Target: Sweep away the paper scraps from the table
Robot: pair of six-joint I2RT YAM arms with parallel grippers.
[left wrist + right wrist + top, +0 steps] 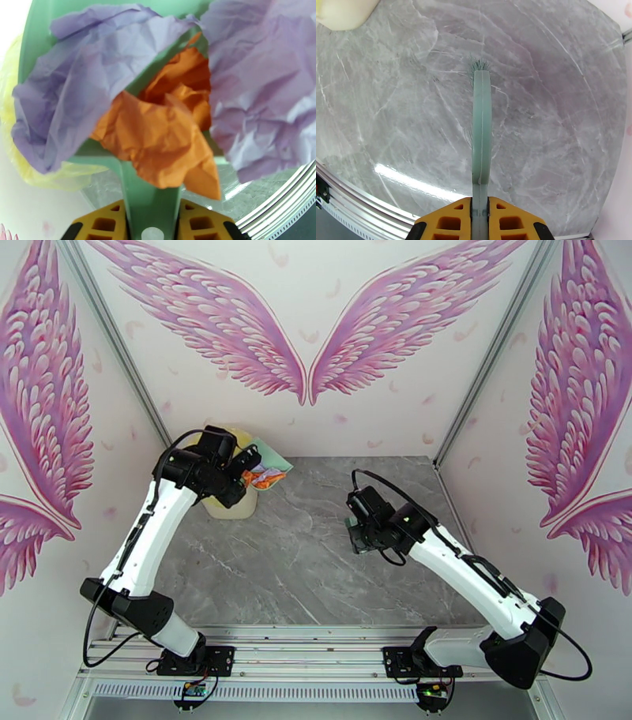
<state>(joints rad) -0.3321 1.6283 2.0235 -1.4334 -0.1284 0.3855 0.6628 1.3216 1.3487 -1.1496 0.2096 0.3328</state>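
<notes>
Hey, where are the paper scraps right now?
In the top view, the paper scraps are piled in the green dustpan held by the left gripper, at the far-left corner of the table by the pale bin.

The left arm (146, 532) stretches from the near left to the far left, its left gripper (246, 465) clamped on a dustpan handle (148, 197), while the right arm (466, 571) leans from the near right toward the middle, its right gripper (362, 534) closed tight on a brush handle (481, 130).
</notes>
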